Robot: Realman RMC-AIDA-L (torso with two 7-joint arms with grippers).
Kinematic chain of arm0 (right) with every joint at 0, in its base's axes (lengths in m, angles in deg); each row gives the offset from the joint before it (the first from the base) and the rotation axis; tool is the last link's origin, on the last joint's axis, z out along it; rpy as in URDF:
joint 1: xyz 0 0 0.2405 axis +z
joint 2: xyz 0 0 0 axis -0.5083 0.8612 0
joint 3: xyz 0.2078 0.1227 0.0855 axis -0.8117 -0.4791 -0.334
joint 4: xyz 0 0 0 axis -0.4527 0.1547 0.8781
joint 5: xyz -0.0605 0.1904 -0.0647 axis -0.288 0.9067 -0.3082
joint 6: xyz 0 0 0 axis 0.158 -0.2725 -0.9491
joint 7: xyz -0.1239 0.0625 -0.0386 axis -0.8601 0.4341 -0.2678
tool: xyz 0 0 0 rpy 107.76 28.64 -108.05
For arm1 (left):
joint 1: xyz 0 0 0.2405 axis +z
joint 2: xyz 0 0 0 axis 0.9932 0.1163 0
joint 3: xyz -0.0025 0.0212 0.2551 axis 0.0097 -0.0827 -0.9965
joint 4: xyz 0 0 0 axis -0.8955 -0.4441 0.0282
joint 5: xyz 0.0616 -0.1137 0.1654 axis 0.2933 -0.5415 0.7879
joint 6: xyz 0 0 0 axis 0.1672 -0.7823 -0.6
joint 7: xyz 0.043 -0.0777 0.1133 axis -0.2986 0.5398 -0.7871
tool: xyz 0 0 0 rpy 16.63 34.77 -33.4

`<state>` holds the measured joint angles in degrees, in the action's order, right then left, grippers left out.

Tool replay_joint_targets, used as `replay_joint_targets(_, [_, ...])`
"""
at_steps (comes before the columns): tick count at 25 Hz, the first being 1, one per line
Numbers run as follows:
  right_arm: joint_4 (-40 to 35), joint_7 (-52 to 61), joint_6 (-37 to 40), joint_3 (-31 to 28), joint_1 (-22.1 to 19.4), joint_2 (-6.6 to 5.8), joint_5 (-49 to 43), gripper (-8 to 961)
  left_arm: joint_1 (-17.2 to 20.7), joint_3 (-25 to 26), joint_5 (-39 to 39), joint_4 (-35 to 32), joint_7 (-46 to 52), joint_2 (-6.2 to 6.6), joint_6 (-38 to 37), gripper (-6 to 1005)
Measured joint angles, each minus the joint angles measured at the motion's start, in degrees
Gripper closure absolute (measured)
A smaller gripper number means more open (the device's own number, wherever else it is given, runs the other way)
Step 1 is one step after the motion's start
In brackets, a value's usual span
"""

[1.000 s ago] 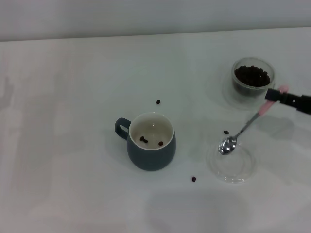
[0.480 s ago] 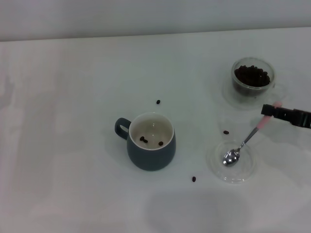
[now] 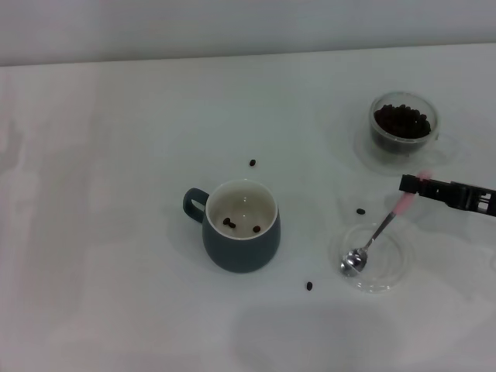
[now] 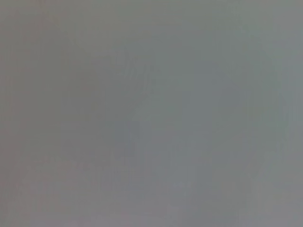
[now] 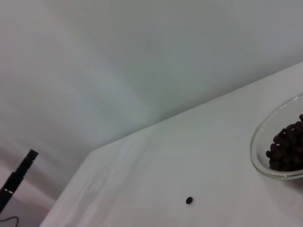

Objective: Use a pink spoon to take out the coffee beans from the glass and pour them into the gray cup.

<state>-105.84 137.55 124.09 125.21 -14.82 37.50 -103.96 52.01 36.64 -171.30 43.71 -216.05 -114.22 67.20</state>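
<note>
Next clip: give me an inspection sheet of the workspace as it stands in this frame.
Surface: white table.
Job's things: gray cup holds three coffee beans; glass is full of beans; pink spoon has its bowl in the glass dish.
Clutter: loose beans lie on the table.
Grippers: right claw is shut on the spoon's handle; left claw is not in view.
Cables: a black one shows at the edge of the right wrist view.
Surroundings: pale wall stands behind.

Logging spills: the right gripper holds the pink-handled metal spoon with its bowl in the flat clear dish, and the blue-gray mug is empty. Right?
Not quite. The head view shows the blue-gray mug holds three dark coffee beans. The rest stands: the right gripper holds the pink-handled metal spoon, bowl in the flat clear dish.
</note>
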Motion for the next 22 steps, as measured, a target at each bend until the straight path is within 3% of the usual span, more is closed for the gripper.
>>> replay_joint_targets(6, [0.0,0.0,-5.1,-0.4,0.1,0.78,0.1,765,0.1,0.0,0.0,0.0,0.0,0.00,0.0,195])
replay_joint_targets(12, [-0.1,0.0,-7.3,-1.9,0.1,0.95,0.6,409,0.2,0.0,-0.1,-0.1,0.0,0.00,-0.4,194])
replay_joint_targets(14, [-0.1,-0.1,-8.3,-5.1,-0.3,1.10,0.7,287,0.2,0.0,-0.1,-0.1,0.0,-0.01,-0.5,194])
replay_joint_targets(22, [-0.1,-0.6,-8.0,-15.0,-1.6,1.82,0.7,157,0.2,0.1,-0.2,-0.1,0.0,-0.01,-0.6,195])
